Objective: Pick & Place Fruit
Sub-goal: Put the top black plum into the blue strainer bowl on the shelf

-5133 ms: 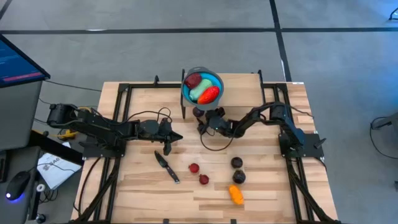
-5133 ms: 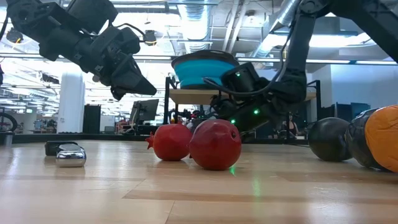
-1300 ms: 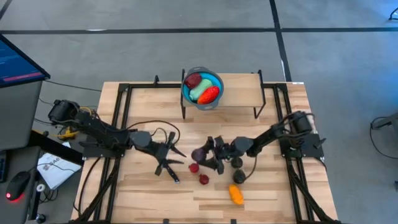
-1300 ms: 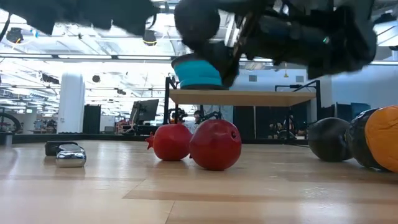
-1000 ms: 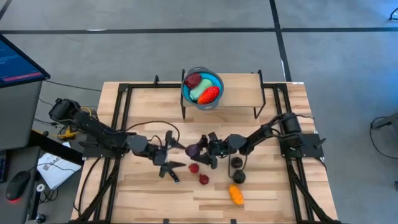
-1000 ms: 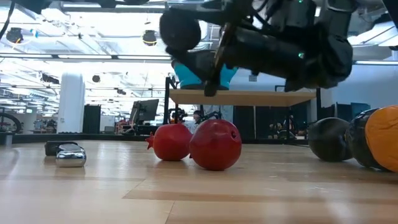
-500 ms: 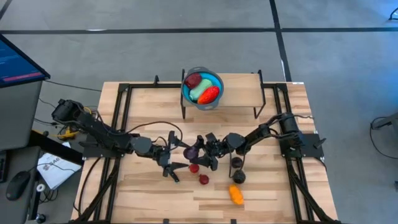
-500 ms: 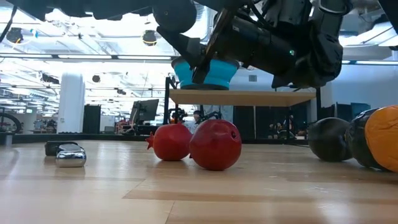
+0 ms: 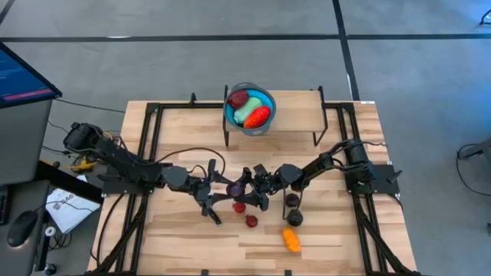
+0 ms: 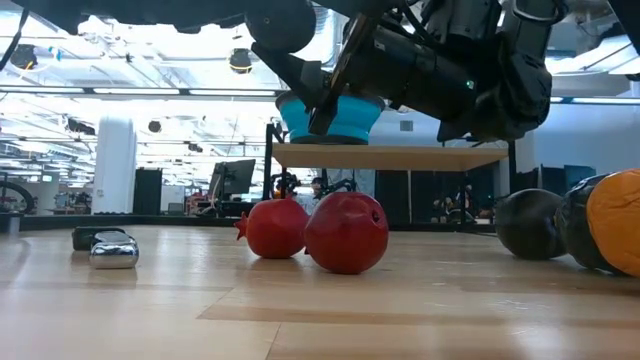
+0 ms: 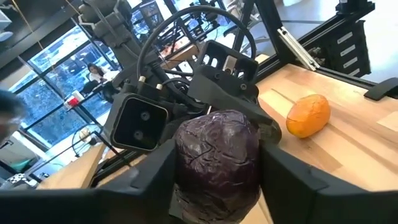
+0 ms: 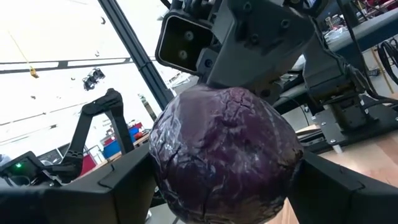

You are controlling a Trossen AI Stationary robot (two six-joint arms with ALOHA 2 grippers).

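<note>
- Passing the purple fruit between the two grippers in mid-air above the table looks risky: if the right gripper lets go before the left gripper has clamped firmly, it could drop and roll among the red fruits below.
- Both arms reach in above the table's middle, nose to nose.
- The right gripper's fingers squeeze the fruit; the left gripper's fingers flank it, but I cannot tell if they grip.
- The blue bowl waits on the shelf.

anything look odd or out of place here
Yes: both end effectors, left and right, are on the same purple fruit in mid-air above the table. A knife also lies among the fruit pieces.
</note>
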